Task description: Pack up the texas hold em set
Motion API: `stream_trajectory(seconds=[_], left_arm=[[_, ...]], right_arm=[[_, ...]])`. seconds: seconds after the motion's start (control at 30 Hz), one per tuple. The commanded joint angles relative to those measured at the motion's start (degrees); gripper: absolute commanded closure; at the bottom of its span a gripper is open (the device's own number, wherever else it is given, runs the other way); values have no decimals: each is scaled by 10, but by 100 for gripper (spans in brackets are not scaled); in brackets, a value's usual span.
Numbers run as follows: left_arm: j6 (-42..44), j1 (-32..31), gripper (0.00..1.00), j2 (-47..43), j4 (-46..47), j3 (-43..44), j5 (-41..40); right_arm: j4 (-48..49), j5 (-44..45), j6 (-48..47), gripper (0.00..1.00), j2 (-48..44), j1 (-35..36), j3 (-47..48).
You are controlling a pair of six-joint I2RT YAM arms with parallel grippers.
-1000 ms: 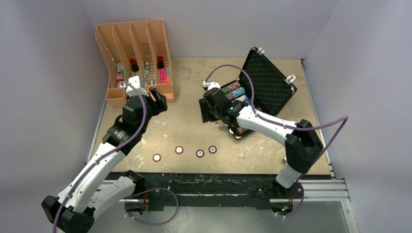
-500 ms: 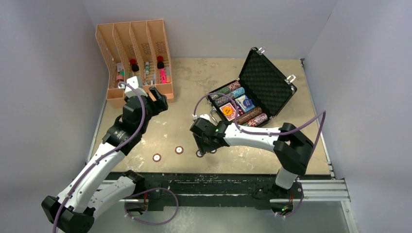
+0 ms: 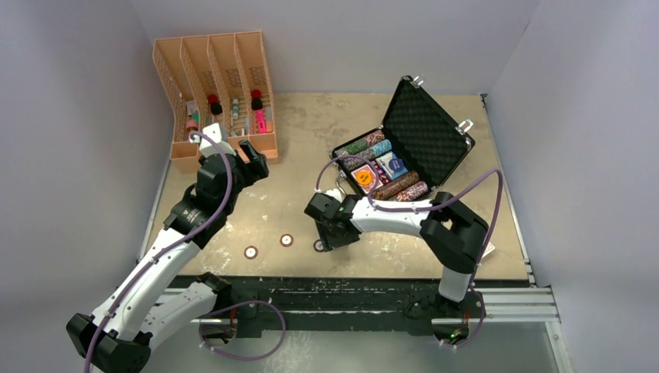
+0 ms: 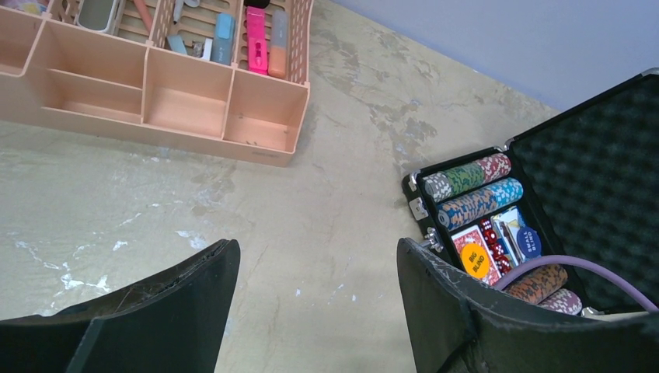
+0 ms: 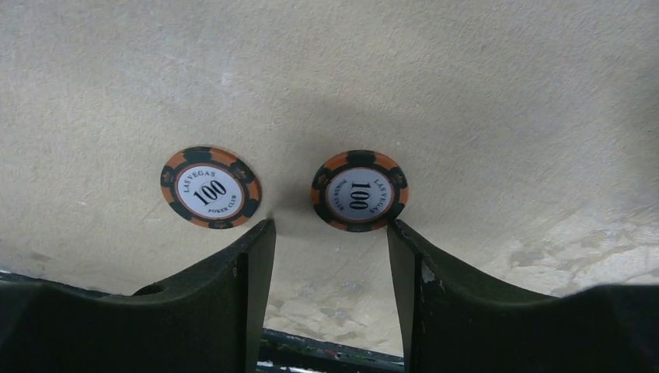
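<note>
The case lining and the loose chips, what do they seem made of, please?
Case lining: probably foam, matte black, dimpled egg-crate surface. Loose chips: likely plastic or clay composite, smooth, with printed white centres and orange-and-dark rims.

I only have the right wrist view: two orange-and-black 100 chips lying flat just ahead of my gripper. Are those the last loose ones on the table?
Observer: No. The top view shows a third chip and a fourth chip lying flat, further toward the left arm's side.
Operator: Is the case ready to take them?
Observer: The briefcase stands open with its lid up, toward the far right of the table, with rows of chips already inside.
Operator: Where is the left arm?
Observer: The left gripper is open and empty, up by the orange rack, apart from all the loose chips.
</note>
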Motion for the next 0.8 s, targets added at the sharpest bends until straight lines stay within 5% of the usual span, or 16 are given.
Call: stream_trajectory(seconds=[0.0, 0.37, 0.77], left_arm=[[-8, 1, 27, -5, 15, 10, -7], [-2, 1, 27, -5, 19, 5, -13], [1, 0, 27, -23, 21, -10, -8]], right_arm=[[-24, 11, 4, 42, -1, -15, 6], [-28, -16, -47, 44, 36, -51, 26], [-63, -45, -66, 62, 79, -51, 42]])
